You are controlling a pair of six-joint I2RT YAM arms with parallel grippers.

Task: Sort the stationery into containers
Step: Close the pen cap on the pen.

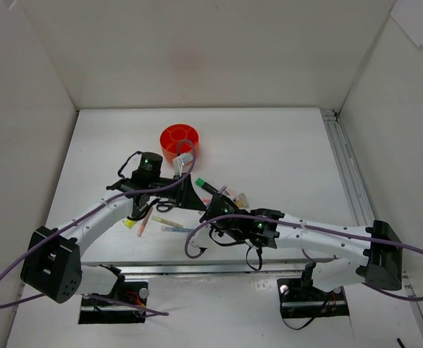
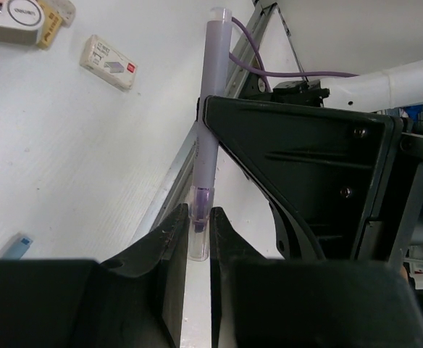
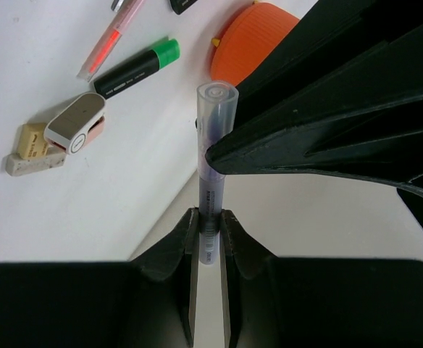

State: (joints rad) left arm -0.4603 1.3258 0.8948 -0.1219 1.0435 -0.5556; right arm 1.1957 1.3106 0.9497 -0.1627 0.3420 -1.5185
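A pale purple pen [image 2: 210, 109] with a clear cap hangs above the table between both grippers. My left gripper [image 2: 198, 232] is shut on its capped tip end. My right gripper [image 3: 208, 225] is shut on its barrel end [image 3: 213, 145]. The two grippers meet tip to tip in the top view, left [image 1: 197, 197] and right [image 1: 213, 210]. The orange round organiser [image 1: 179, 141] stands behind them, and its rim shows in the right wrist view [image 3: 251, 40]. Other stationery lies on the table below: a green-capped black marker [image 3: 135, 69], a pink pen [image 3: 110, 40] and beige erasers [image 3: 34, 152].
A white and pink correction tape [image 3: 74, 123] lies by the erasers. A small white boxed eraser [image 2: 109, 63] lies apart. A yellow highlighter [image 1: 132, 223], a pink pen [image 1: 145, 223] and a blue pen [image 1: 172, 230] lie under the left arm. White walls enclose the table; a metal rail [image 1: 345, 167] runs along the right.
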